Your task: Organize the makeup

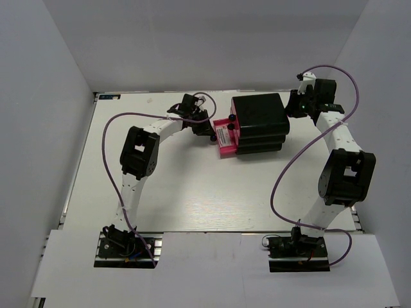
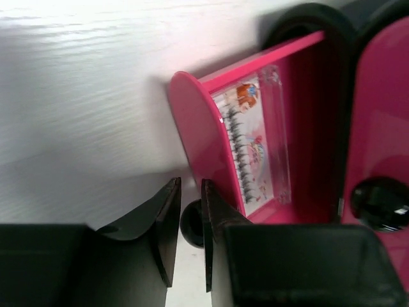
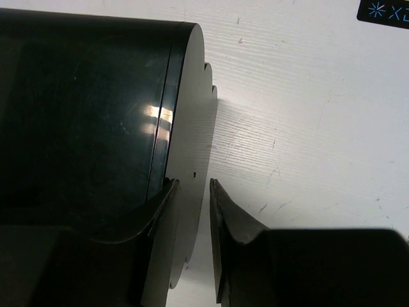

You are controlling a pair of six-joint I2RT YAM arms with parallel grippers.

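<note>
The black drawer box point(image 1: 260, 119) stands at the table's far middle. Its lowest pink drawer point(image 1: 226, 140) is pulled out to the left. In the left wrist view this drawer point(image 2: 198, 134) holds a flat clear makeup case point(image 2: 255, 141) with a colourful printed card. My left gripper point(image 2: 190, 192) is opening at the drawer's round black knob point(image 2: 192, 224); it also shows in the top view point(image 1: 207, 131). My right gripper point(image 3: 193, 185) is at the box's right end, jaws slightly apart and empty, its left finger against the box's back edge. No palettes or lipstick tubes show.
A second pink drawer front point(image 2: 383, 109) with its black knob point(image 2: 380, 203) sits shut beside the open one. A dark label point(image 3: 383, 11) lies on the white table behind the box. White walls close in the left, right and far sides.
</note>
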